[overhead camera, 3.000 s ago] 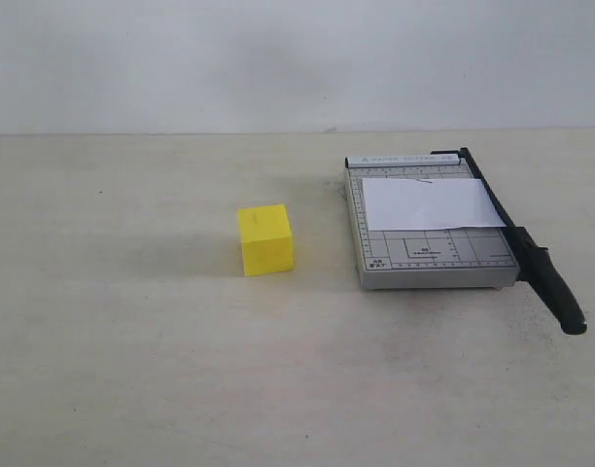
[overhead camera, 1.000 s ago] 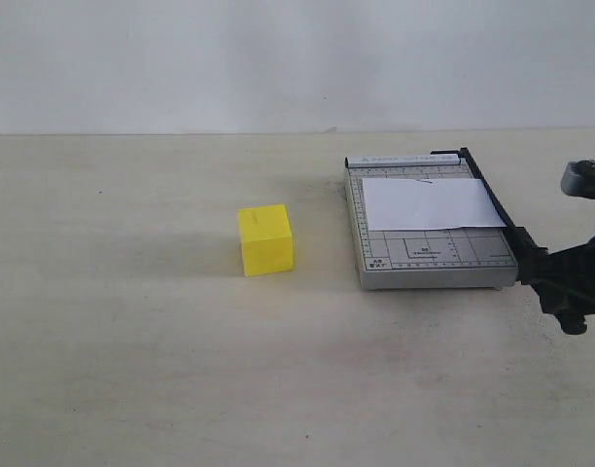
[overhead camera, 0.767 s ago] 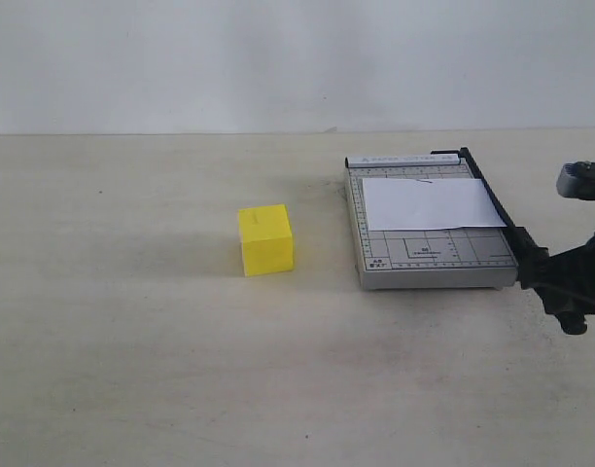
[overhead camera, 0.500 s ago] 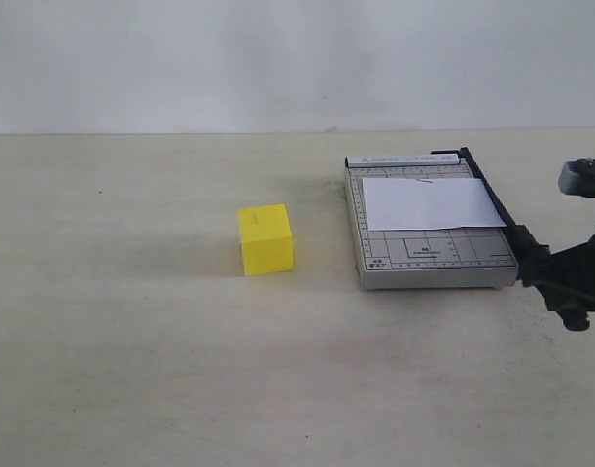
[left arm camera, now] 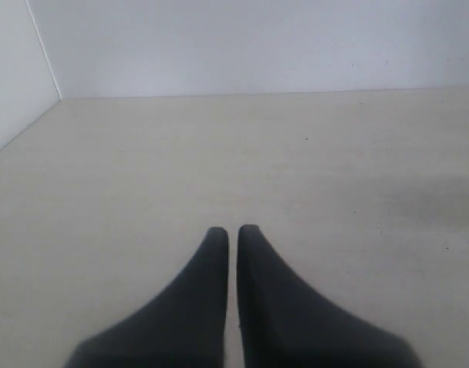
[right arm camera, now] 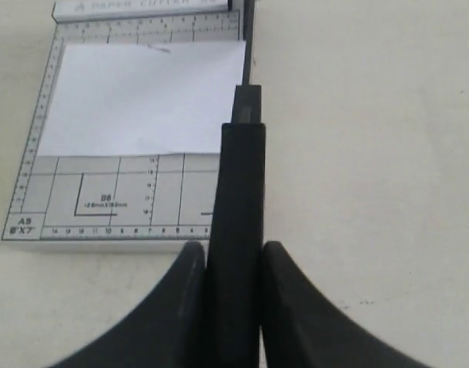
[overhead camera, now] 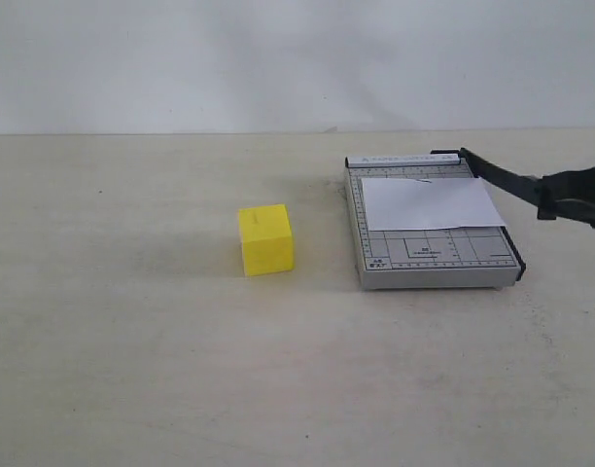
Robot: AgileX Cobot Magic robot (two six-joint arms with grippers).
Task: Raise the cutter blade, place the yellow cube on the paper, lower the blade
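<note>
The yellow cube (overhead camera: 266,239) rests on the table left of the grey gridded trimmer base (overhead camera: 434,258). The white paper (overhead camera: 432,203) (right arm camera: 142,96) lies across the base's far half. The black cutter blade (overhead camera: 507,178) (right arm camera: 238,192) is lifted off the base's right edge and slants up to the right from its far hinge. My right gripper (overhead camera: 575,197) (right arm camera: 234,253) is shut on the blade's thick handle at the exterior view's right edge. My left gripper (left arm camera: 227,232) is shut over bare table, holding nothing, and does not appear in the exterior view.
A pale wall rises behind the table (overhead camera: 132,370). In the left wrist view a second wall (left arm camera: 12,69) meets it at a corner. Bare tabletop lies between the cube and the trimmer and in front of both.
The right gripper came in from the right, closed on the blade handle and, in the last half second, lifted it up off the base. Cube, paper and base have not moved.
</note>
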